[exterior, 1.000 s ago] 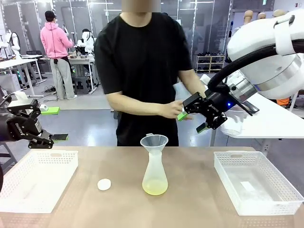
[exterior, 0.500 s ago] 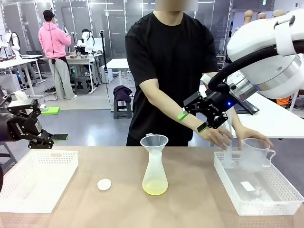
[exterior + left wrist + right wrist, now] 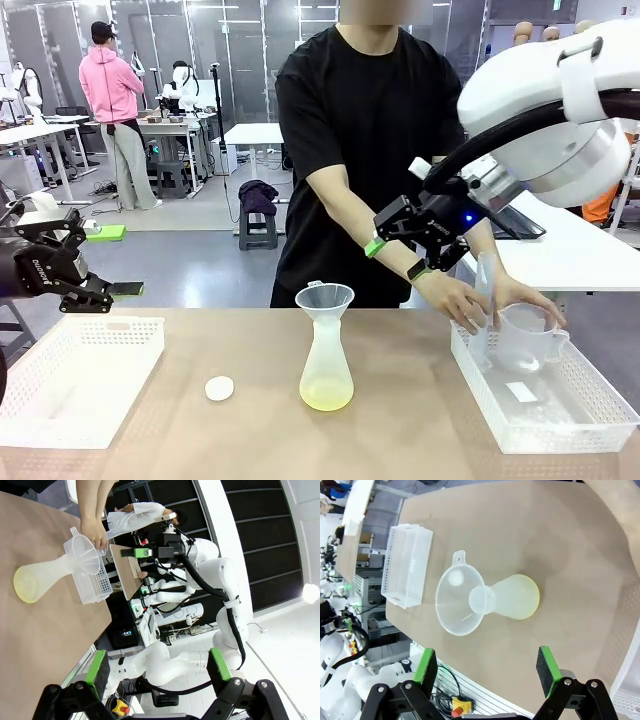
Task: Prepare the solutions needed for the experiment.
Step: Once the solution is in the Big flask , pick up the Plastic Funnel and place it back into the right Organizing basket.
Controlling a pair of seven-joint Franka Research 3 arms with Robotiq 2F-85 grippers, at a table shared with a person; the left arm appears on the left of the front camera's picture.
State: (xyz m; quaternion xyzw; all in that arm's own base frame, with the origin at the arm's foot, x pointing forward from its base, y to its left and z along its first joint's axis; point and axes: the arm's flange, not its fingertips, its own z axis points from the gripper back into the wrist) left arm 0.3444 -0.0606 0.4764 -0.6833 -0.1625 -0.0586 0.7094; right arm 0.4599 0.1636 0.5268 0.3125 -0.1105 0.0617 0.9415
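Open and empty: left gripper [image 3: 112,262], right gripper [image 3: 397,258]. Yellow-green solution [image 3: 326,399] low in funnel-topped flask [image 3: 326,355], mid-table.

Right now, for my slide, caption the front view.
Person's hand holds a jug at a tray; funnel-topped flask of yellow-green solution; left gripper and right gripper open.

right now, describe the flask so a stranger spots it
On the brown table, midway between two white baskets, stands a translucent conical flask. Unlike the flat white cap to its left, it carries a funnel and holds pale yellow-green liquid.
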